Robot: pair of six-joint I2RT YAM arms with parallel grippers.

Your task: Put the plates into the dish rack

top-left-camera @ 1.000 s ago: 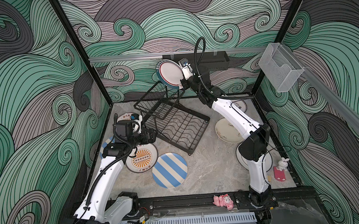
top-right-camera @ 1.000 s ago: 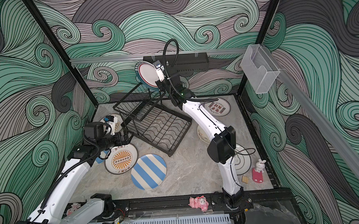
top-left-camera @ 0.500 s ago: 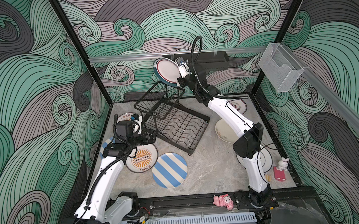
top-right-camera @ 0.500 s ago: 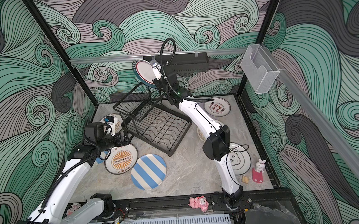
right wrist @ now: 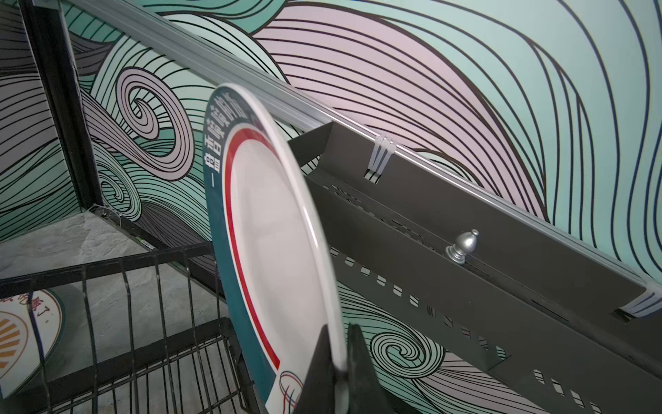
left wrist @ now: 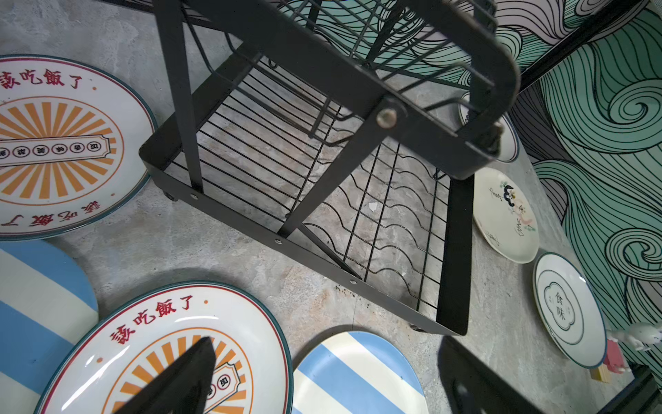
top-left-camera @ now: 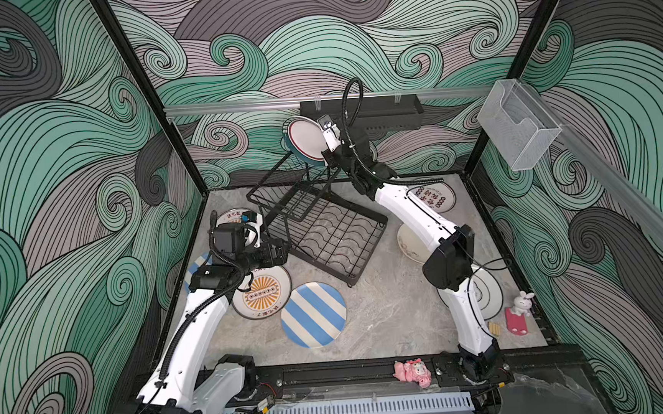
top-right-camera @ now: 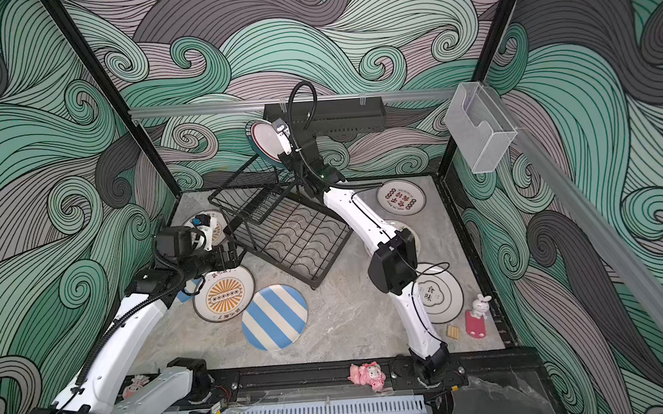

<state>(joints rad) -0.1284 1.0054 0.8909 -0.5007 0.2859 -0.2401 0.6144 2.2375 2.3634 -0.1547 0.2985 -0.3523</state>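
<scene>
My right gripper is shut on the rim of a green-rimmed white plate, which it holds on edge above the raised basket of the black wire dish rack, as both top views show. My left gripper hangs open and empty by the rack's front left corner, over an orange sunburst plate and a blue striped plate. Flat on the floor lie another sunburst plate, another striped plate, a red-lettered plate, a cream doodle plate and a flower-outline plate.
A black perforated tray hangs on the back wall just behind the held plate. A silver wire-mesh box is fixed to the right wall. A pink toy and a bunny figure sit near the front right.
My right arm has carried the green-rimmed plate a little to the left and down toward the rack's raised basket. The left arm has not moved.
</scene>
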